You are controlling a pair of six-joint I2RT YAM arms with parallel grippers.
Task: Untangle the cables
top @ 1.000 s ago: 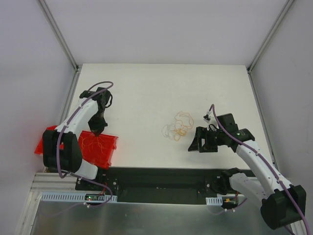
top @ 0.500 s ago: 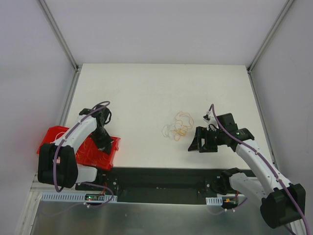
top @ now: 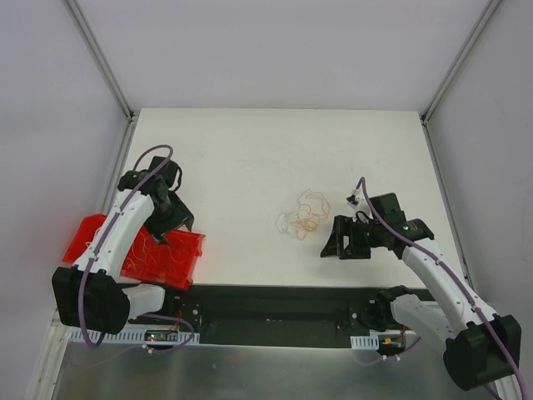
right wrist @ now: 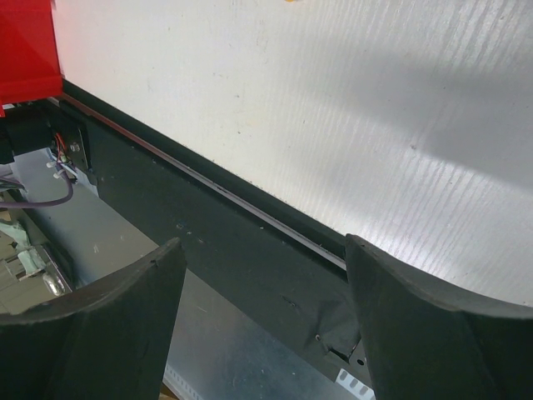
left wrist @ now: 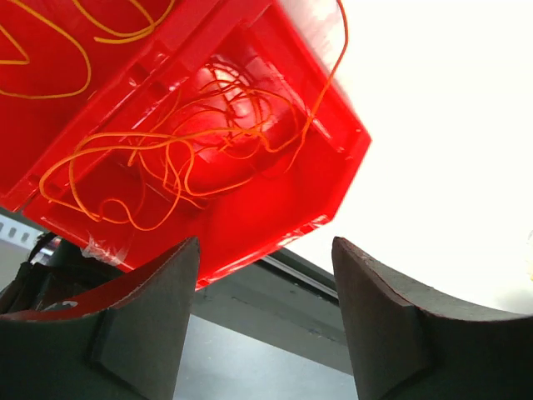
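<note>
The cables (top: 303, 214), thin whitish and orange-yellow strands in a loose small tangle, lie on the white table right of centre. More orange strands (left wrist: 166, 158) are curled inside the red bin (top: 181, 250) at the table's near-left corner. Above that bin's far right edge hangs my left gripper (top: 175, 229), open, and the left wrist view shows nothing between its fingers (left wrist: 150, 333). My right gripper (top: 340, 248) stands open and empty just right of the tangle, apart from it. In the right wrist view its fingers (right wrist: 416, 333) frame the table's near edge.
The white table (top: 266, 158) ends at a black strip (top: 275, 304) along the near edge, with the arm bases below it. Grey walls and metal rails (top: 108, 71) close in the left, far and right sides. The bin's corner (right wrist: 29, 42) shows in the right wrist view.
My left gripper dipped into the red bin while shut, then opened and rose back toward the bin's far edge, leaving orange strands inside. The right arm has not moved.
</note>
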